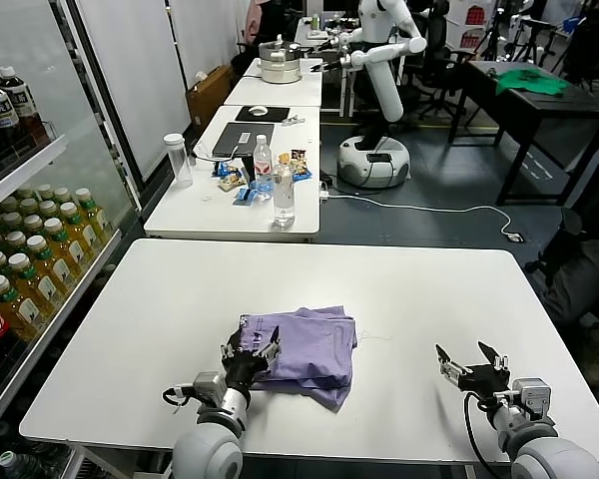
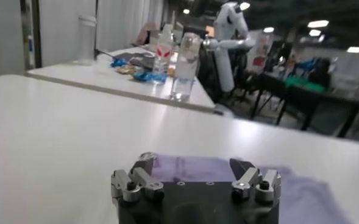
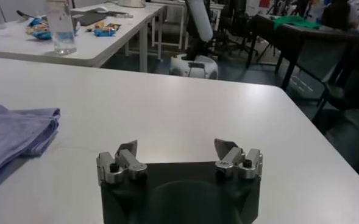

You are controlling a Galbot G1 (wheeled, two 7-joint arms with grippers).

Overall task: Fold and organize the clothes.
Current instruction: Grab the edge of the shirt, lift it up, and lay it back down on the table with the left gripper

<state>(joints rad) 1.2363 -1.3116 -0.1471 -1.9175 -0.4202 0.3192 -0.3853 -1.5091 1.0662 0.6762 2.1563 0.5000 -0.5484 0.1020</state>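
The lavender-purple T-shirt [image 1: 307, 342] lies folded in a compact bundle on the white table [image 1: 429, 299], near its front middle. My left gripper [image 1: 252, 346] is open at the bundle's front left corner, its fingers straddling the fabric edge; the left wrist view shows the shirt [image 2: 197, 167] just beyond the open gripper [image 2: 194, 165]. My right gripper [image 1: 472, 358] is open and empty over bare table at the front right, well apart from the shirt. The right wrist view shows the gripper [image 3: 177, 148] open and the shirt [image 3: 14, 131] off to one side.
A second white table [image 1: 230, 200] behind holds a water bottle [image 1: 284, 190], a clear cup [image 1: 178, 160], snacks and a laptop. A drinks fridge [image 1: 25, 230] stands at the left. Another white robot [image 1: 377, 90] and a dark table with green cloth [image 1: 529, 82] stand far back.
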